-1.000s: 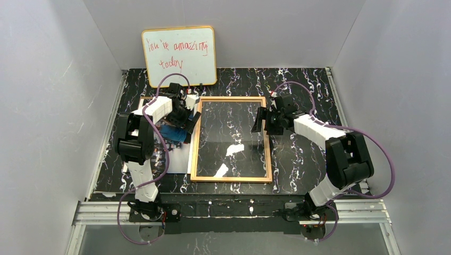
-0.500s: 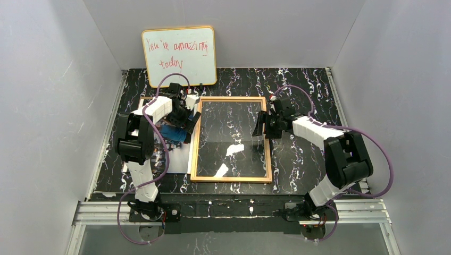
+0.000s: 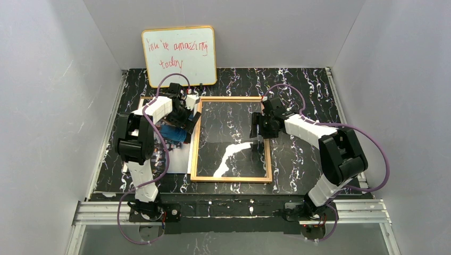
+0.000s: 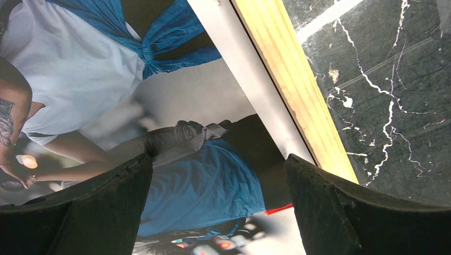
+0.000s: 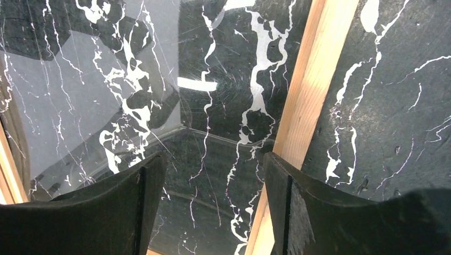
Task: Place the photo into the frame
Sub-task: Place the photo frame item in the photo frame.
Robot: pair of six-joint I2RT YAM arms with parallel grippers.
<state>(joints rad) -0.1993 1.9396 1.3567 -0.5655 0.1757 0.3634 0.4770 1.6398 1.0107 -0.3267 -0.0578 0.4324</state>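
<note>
The frame (image 3: 231,179), golden wood with a clear pane, lies flat in the middle of the black marbled table. The photo (image 3: 174,134) lies flat just left of it, largely under my left arm. My left gripper (image 3: 190,121) is open and low over the photo's right edge. In the left wrist view (image 4: 218,204) its jaws span the blue-and-white print (image 4: 202,186), next to the frame's left rail (image 4: 298,95). My right gripper (image 3: 258,126) is open over the frame's right rail. In the right wrist view (image 5: 213,207) one finger (image 5: 319,212) sits above the rail (image 5: 308,95), the other above the pane (image 5: 213,106).
A yellow-rimmed whiteboard (image 3: 179,56) with red handwriting leans on the back wall behind the left arm. Grey walls close in the table on three sides. A tan strip (image 3: 141,99) shows at the far left beside the left arm.
My right gripper has barely moved and is still over the frame's right rail and pane. The left arm, photo and frame have not moved.
</note>
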